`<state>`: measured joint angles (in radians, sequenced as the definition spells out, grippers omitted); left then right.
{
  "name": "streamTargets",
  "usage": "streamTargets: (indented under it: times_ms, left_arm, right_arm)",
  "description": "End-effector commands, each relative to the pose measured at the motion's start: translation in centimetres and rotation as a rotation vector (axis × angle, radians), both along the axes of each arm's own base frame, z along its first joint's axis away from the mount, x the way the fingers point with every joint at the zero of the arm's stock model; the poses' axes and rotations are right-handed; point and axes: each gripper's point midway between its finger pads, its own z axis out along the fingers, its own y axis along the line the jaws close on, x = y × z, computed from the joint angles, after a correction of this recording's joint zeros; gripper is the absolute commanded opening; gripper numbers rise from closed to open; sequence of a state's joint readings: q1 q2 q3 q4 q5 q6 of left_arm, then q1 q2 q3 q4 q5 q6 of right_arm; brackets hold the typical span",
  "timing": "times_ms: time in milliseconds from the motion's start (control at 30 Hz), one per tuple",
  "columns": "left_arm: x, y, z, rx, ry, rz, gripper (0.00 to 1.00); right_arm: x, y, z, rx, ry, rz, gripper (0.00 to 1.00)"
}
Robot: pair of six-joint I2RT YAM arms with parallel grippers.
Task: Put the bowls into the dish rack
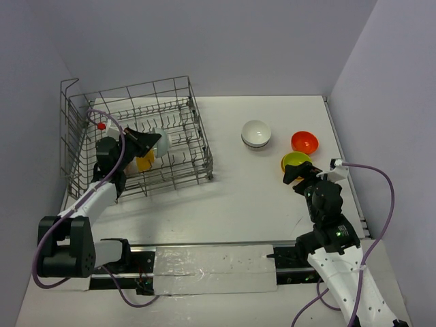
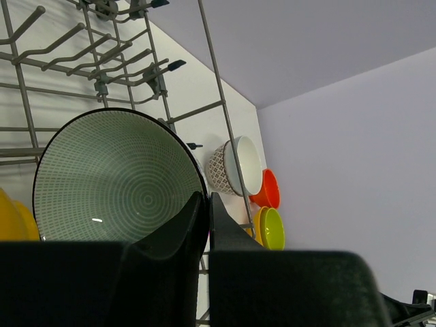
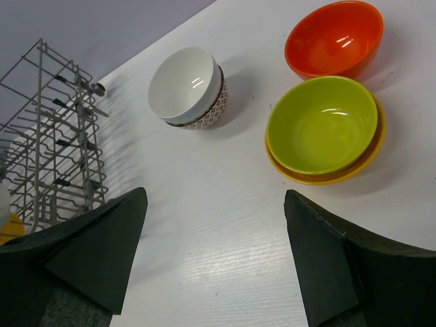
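Pale-green ringed bowl (image 2: 122, 184) is pinched by the left hand (image 2: 208, 201) inside the wire dish rack (image 1: 201, 146); right hand (image 3: 214, 197) gapes.

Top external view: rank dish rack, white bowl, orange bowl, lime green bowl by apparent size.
1. dish rack, largest by far.
2. white bowl, orange bowl, lime green bowl: near alike, not rankable; the lime one is partly hidden.

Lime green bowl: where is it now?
The lime green bowl sits on the table's right side in the top external view, nested in a yellow-orange bowl, beside the red-orange bowl, ahead of the open right gripper.
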<state>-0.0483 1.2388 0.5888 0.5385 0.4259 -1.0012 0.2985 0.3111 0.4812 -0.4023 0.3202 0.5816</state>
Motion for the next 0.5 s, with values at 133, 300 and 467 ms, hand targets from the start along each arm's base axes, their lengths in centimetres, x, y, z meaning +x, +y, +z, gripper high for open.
streamTargets:
  times_ms: [133, 300, 467]
  left_arm:
    - [0.0, 0.0, 1.4, -0.029, -0.061, -0.018, 0.00]
    - [-0.2, 0.1, 0.2, -0.065, -0.019, -0.027, 0.00]
    - [-0.2, 0.6, -0.7, -0.071, 0.016, -0.007, 0.00]
  right_arm:
    - [0.4, 0.1, 0.8, -0.002, -0.044, 0.002, 0.89]
    - [0.4, 0.2, 0.8, 0.001, -0.045, 0.006, 0.89]
    - [0.4, 0.1, 0.8, 0.001, -0.045, 0.006, 0.88]
